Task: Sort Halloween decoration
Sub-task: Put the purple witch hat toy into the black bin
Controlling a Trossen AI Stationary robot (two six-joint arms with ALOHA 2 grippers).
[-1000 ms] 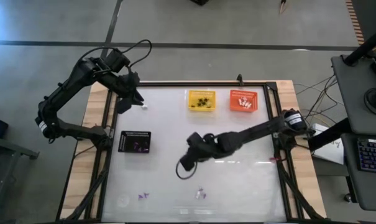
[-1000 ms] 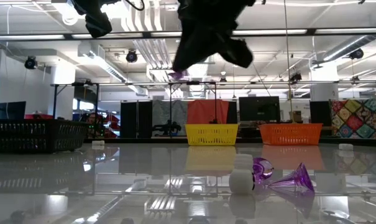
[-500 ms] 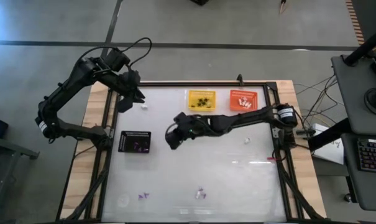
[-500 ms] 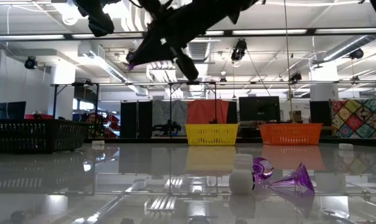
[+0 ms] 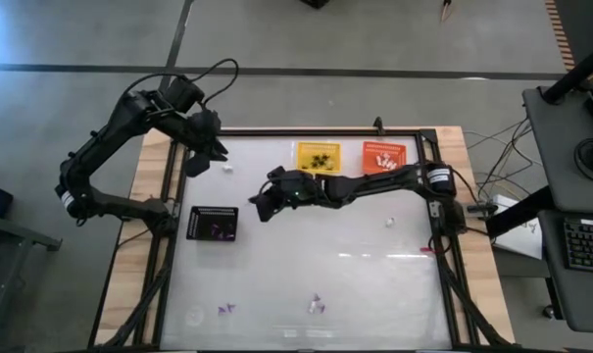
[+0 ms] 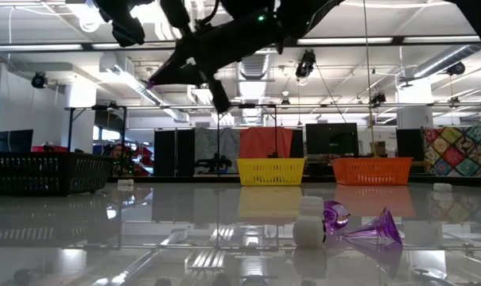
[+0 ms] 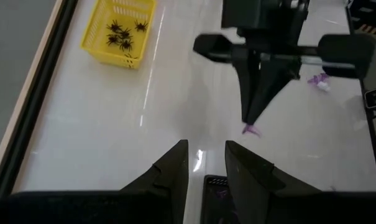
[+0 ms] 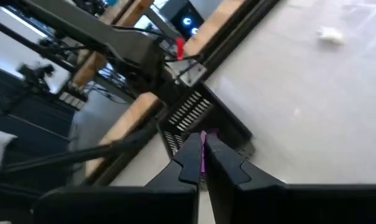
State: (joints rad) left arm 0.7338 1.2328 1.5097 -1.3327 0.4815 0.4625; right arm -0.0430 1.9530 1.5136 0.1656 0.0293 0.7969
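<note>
Right now your right arm stretches across the middle of the tabletop (image 5: 374,284), its right gripper (image 5: 261,208) held in the air between the yellow basket (image 5: 318,158) and the black basket (image 5: 213,223), closer to the black one. Its fingers (image 8: 189,160) are pinched shut on a small purple trinket (image 8: 203,155); from the left wrist view you can see that purple piece at the very tip of the pointed fingers. In the low view the gripper hangs high above the surface, tilted down toward the black basket's side.

Your left arm waits at the far left corner, elbow out past the table edge, its left gripper (image 5: 200,157) raised with the fingers (image 7: 169,171) parted and nothing between them.

Yellow basket holds black spiders (image 7: 122,34). The orange basket (image 5: 383,159) beside it holds white pieces (image 5: 382,160). The black basket has a few purple pieces (image 5: 218,230) in it. More purple trinkets (image 5: 318,304) lie loose near the front edge of the tabletop, with a white lump (image 6: 308,229) touching one of them, and another white bit (image 5: 227,168) lies near the left gripper.
</note>
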